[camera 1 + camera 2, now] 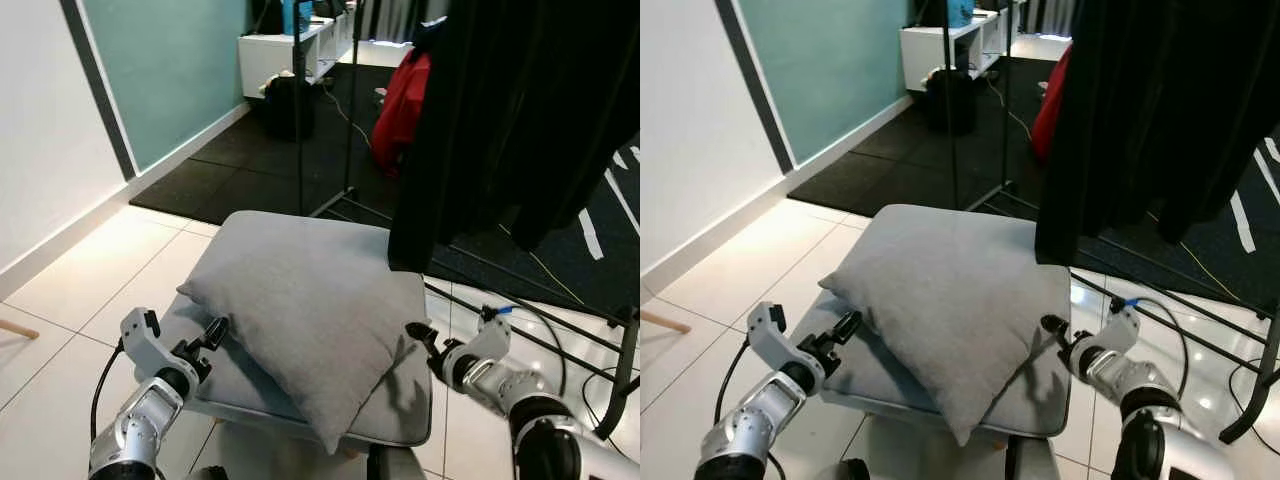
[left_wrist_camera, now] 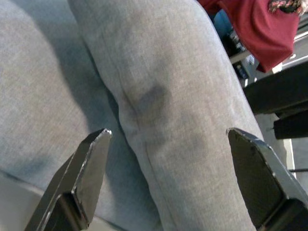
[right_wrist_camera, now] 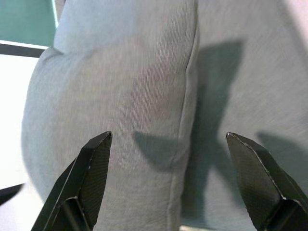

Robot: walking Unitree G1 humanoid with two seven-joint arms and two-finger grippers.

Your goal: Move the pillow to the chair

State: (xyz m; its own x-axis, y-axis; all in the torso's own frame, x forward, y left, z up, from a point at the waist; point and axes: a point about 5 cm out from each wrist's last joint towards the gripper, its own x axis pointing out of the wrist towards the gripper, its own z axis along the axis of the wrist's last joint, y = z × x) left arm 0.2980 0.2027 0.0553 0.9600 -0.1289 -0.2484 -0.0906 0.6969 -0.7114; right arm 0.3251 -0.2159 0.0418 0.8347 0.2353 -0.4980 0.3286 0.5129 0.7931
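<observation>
White floor tiles (image 1: 90, 275) below, a black mat (image 1: 250, 170) farther back by a green wall (image 1: 170, 60), dark clothes (image 1: 520, 110) hanging on the right. Grey pillow (image 1: 300, 310) lying on the grey chair (image 1: 400, 415) seat, one corner poking past the front edge. Left tool (image 1: 212, 335) spread wide beside the pillow's left edge, right tool (image 1: 420, 340) spread wide at its right edge, both released, with bare tiles on the left.

A black garment (image 1: 520, 120) hangs from a dark metal clothes rack (image 1: 352, 100), with a red garment (image 1: 402, 105) hanging behind it. Beyond, a white shelf unit (image 1: 285, 52) stands against a teal wall (image 1: 170, 60), with a black bag (image 1: 285, 105) before it. Cables (image 1: 560, 330) trail over the white floor tiles (image 1: 90, 280), beside black floor mats (image 1: 240, 170).
</observation>
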